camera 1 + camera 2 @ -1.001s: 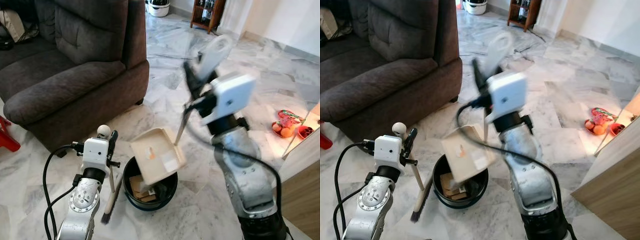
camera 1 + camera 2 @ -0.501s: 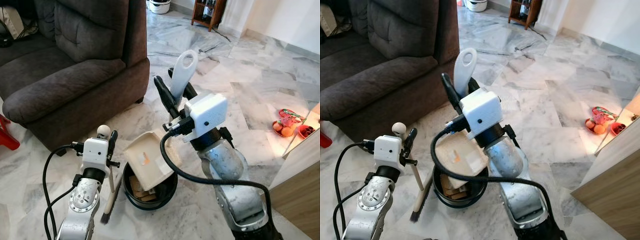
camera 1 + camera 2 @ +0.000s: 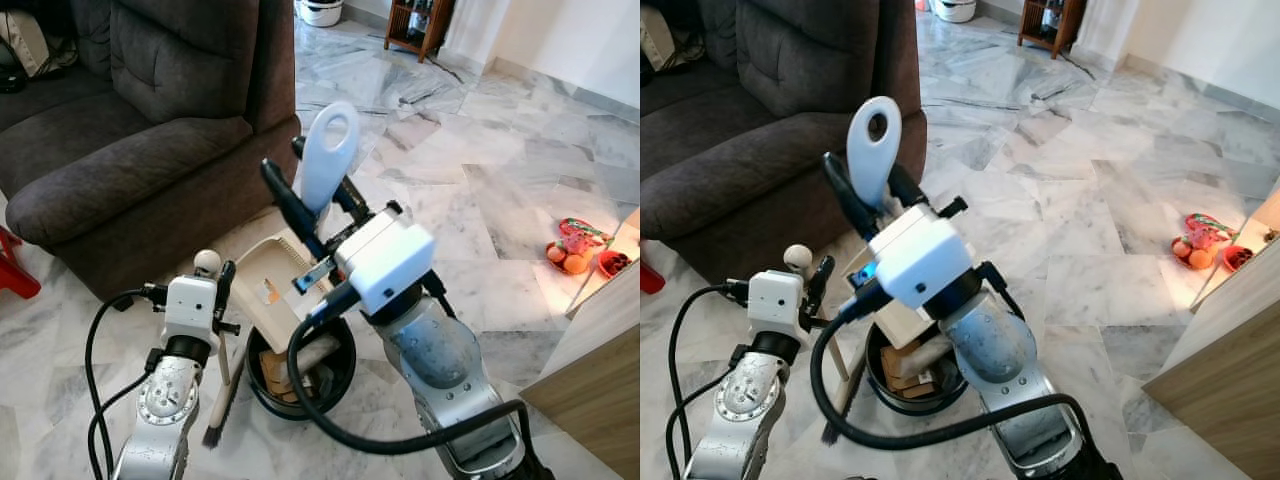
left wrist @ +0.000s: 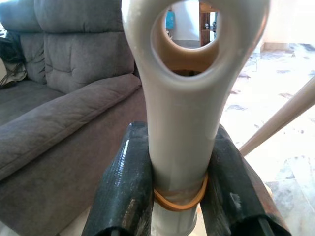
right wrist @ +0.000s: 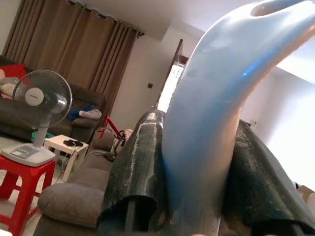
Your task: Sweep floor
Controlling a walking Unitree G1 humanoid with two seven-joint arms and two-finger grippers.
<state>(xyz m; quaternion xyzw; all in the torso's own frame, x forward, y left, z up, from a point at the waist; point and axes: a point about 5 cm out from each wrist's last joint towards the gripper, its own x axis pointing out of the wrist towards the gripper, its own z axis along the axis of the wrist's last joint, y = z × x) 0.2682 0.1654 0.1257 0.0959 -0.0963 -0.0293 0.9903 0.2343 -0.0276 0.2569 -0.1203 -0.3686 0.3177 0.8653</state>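
Note:
My right gripper (image 3: 310, 205) is shut on the pale blue handle (image 3: 328, 150) of a cream dustpan (image 3: 265, 285). The pan hangs steeply tilted over a black bin (image 3: 300, 375) that holds brown scraps. In the right wrist view the handle (image 5: 216, 98) sits between the black fingers (image 5: 140, 162). My left gripper (image 3: 218, 290) is shut on the broom handle (image 3: 207, 262) at lower left. The broom stands almost upright, its bristles (image 3: 213, 432) on the floor beside the bin. In the left wrist view the ringed handle (image 4: 189, 98) has a rubber band around it.
A dark grey sofa (image 3: 130, 130) fills the left side, with a red stool (image 3: 15, 278) at its near end. Fruit and red bowls (image 3: 575, 255) lie on the marble floor at right, beside a wooden cabinet (image 3: 600, 390). A wooden shelf (image 3: 415, 25) stands at the back.
My right arm has swung left and rolled over, carrying the dustpan handle leftward and tipping the pan more steeply over the bin. The left arm and broom have stayed still.

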